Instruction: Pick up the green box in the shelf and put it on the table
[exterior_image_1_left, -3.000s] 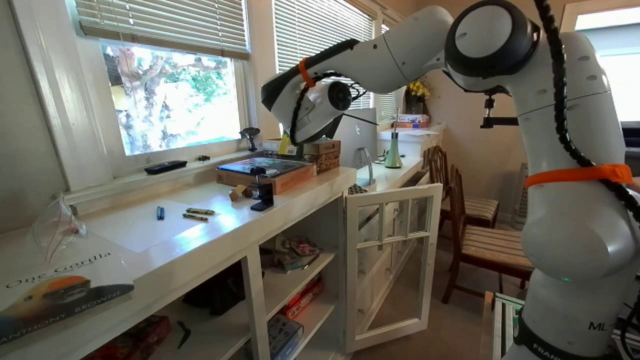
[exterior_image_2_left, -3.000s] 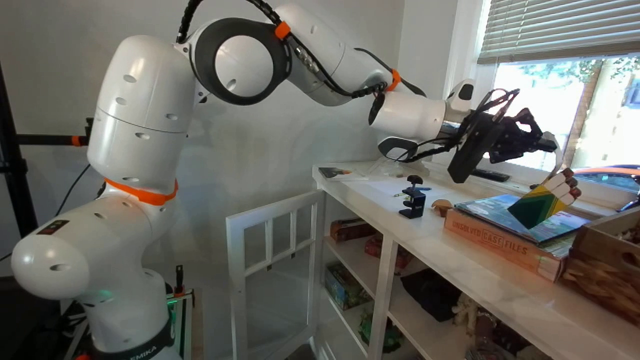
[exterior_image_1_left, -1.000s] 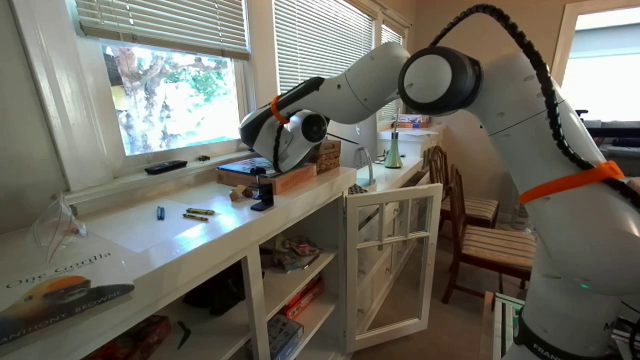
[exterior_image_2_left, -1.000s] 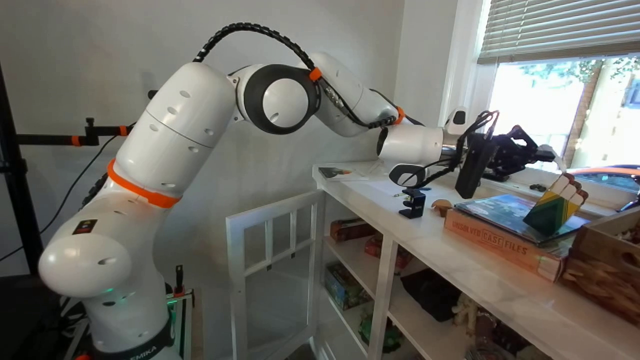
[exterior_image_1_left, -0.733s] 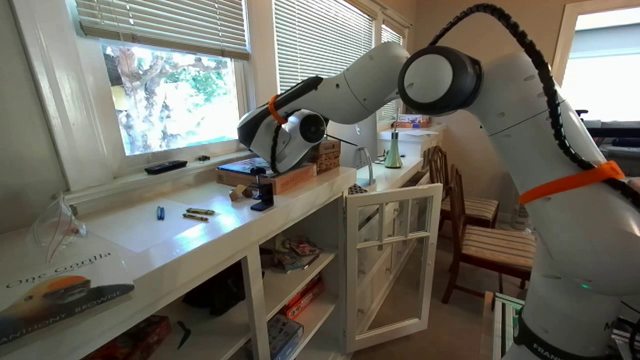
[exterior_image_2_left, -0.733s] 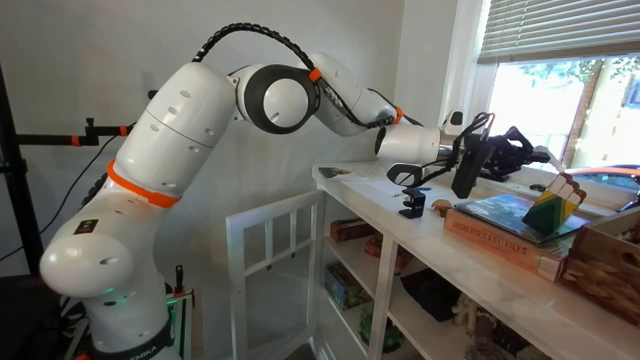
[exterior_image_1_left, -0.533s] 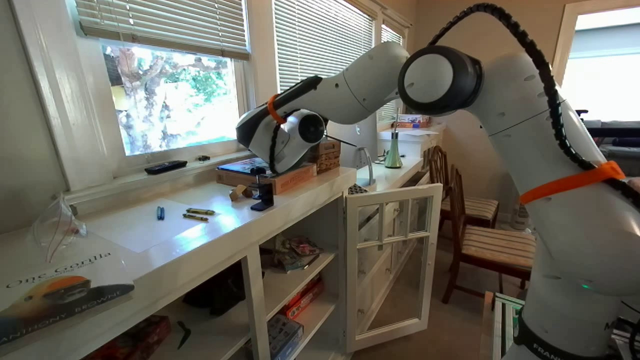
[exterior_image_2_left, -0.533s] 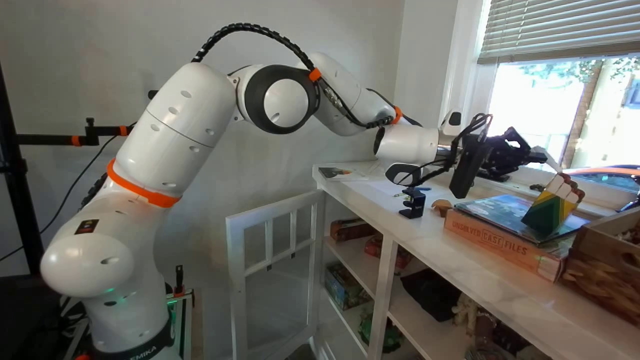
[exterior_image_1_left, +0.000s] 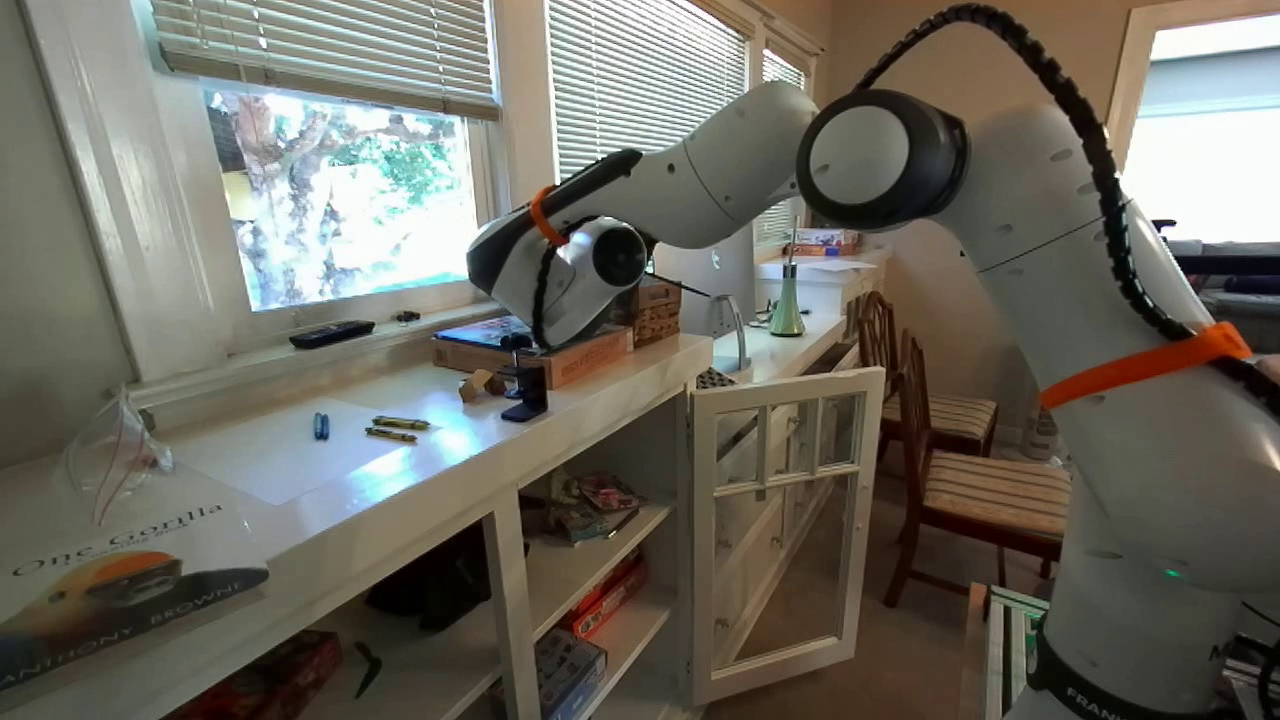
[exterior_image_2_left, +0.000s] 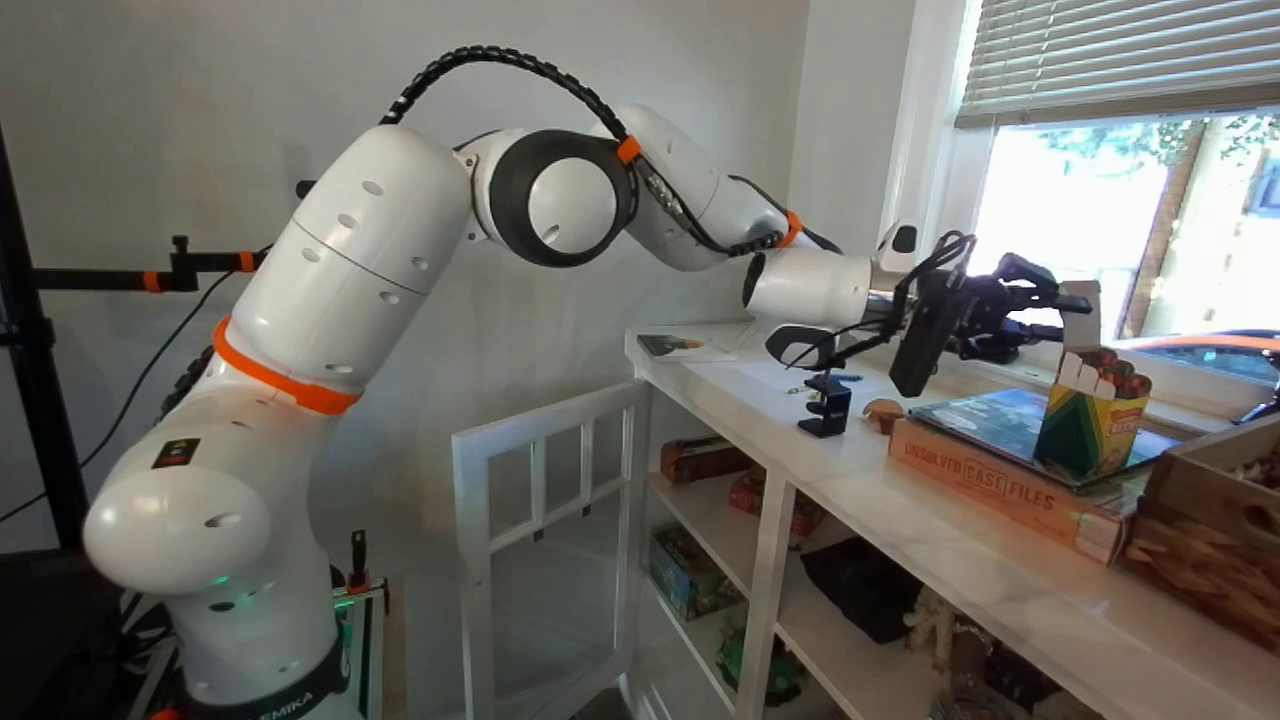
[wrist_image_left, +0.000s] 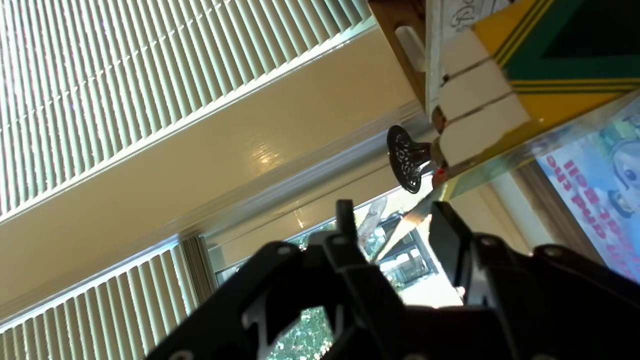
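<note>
The green box (exterior_image_2_left: 1088, 435), a green and yellow crayon carton with crayons showing at its open top, stands upright on a dark-topped flat box (exterior_image_2_left: 1000, 425). It also shows in the wrist view (wrist_image_left: 560, 85) at the upper right. My gripper (exterior_image_2_left: 1066, 316) is open beside the carton's raised lid flap; in the wrist view its fingers (wrist_image_left: 392, 212) are apart with the thin flap edge between them. The flat box lies on the white table (exterior_image_2_left: 900, 500), above the shelf (exterior_image_2_left: 770, 570). My arm hides the carton and gripper in an exterior view showing the shelf's post (exterior_image_1_left: 512, 600).
A wooden crate (exterior_image_2_left: 1200, 530) stands right beside the carton. A black clamp (exterior_image_2_left: 827, 405) stands near the table's front edge. Crayons (exterior_image_1_left: 395, 430) lie on paper. The glass-paned door (exterior_image_1_left: 790, 530) hangs open. The window (exterior_image_2_left: 1080, 200) is behind the gripper.
The arm came down with the carton tilted in the gripper. Since half a second ago the fingers have opened, and the carton has righted itself onto the flat box.
</note>
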